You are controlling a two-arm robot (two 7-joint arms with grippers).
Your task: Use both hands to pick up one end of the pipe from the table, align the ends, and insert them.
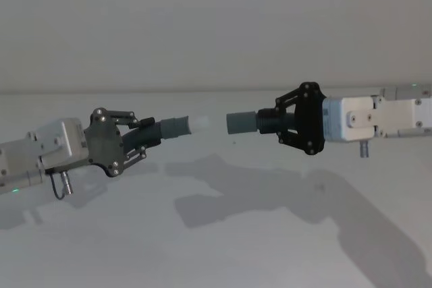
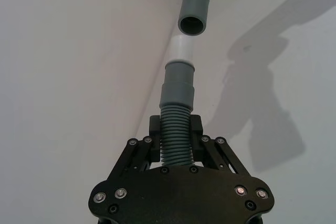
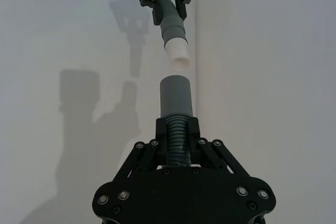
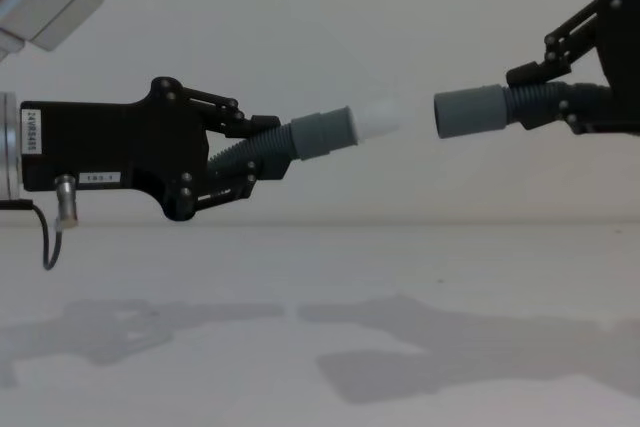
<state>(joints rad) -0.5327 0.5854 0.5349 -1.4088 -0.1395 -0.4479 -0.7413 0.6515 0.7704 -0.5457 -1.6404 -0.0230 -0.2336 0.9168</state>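
Observation:
Both pipe pieces are held in the air above the white table (image 1: pixel 216 234). My left gripper (image 1: pixel 145 141) is shut on the ribbed part of the left pipe piece (image 1: pixel 172 128), whose white plug tip (image 1: pixel 200 123) points right. My right gripper (image 1: pixel 270 121) is shut on the right pipe piece (image 1: pixel 241 122), its open grey cuff (image 4: pixel 470 112) facing left. A small gap separates tip and cuff. In the left wrist view the white tip (image 2: pixel 184 50) sits just short of the cuff opening (image 2: pixel 192 24). In the right wrist view the cuff (image 3: pixel 176 95) points at the tip (image 3: pixel 177 52), which is angled a little to one side.
The table top carries only the arms' shadows (image 1: pixel 223 193) beneath the grippers. A plain wall rises behind the table's far edge (image 1: pixel 202 91).

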